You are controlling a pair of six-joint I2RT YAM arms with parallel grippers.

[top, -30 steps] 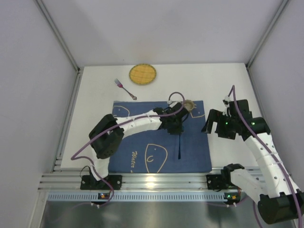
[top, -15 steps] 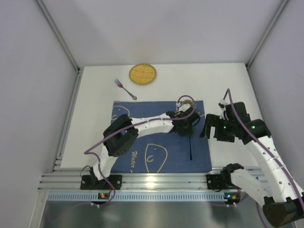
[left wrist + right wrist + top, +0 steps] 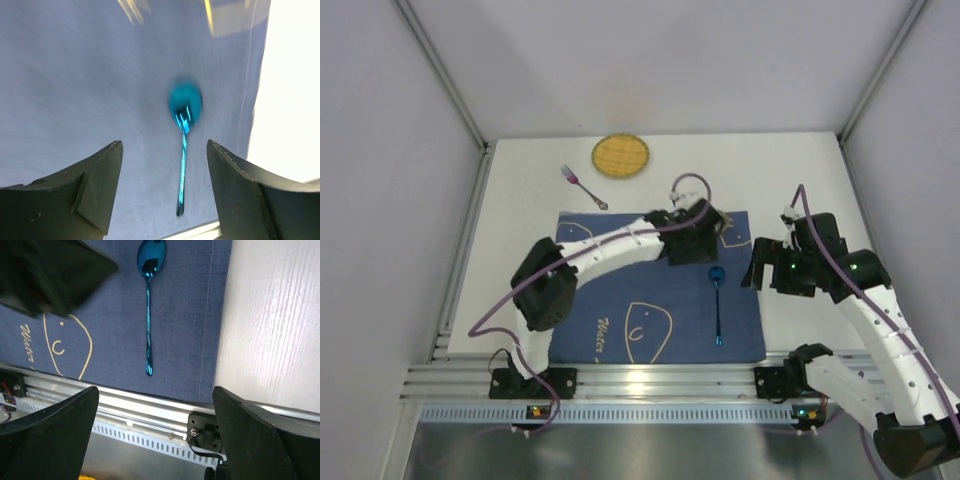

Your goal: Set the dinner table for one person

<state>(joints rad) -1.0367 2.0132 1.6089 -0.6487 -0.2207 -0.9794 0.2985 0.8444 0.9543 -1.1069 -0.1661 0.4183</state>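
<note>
White and matte, the dinner table (image 3: 520,220) fills the floor of a booth walled in pale grey panels, with a slotted aluminium rail along its near edge where the two arms are bolted. A dark blue placemat (image 3: 620,300) with pale line drawings lies flat on the near middle of the table. On the placemat's right part rests a shiny blue spoon (image 3: 717,305), bowl toward the far side, handle pointing at the rail.

The left gripper (image 3: 164,145) hovers above the spoon's bowl end, jaws spread wide and holding nothing; its wrist view is blurred. The right gripper (image 3: 155,390) hangs over the placemat's right edge, jaws also wide apart and empty, with the spoon lying between them in its wrist view.

Beyond the placemat, a small pink fork (image 3: 583,187) lies at an angle on bare tabletop. A round yellow plate (image 3: 620,156) sits near the far wall, just beyond the fork.
</note>
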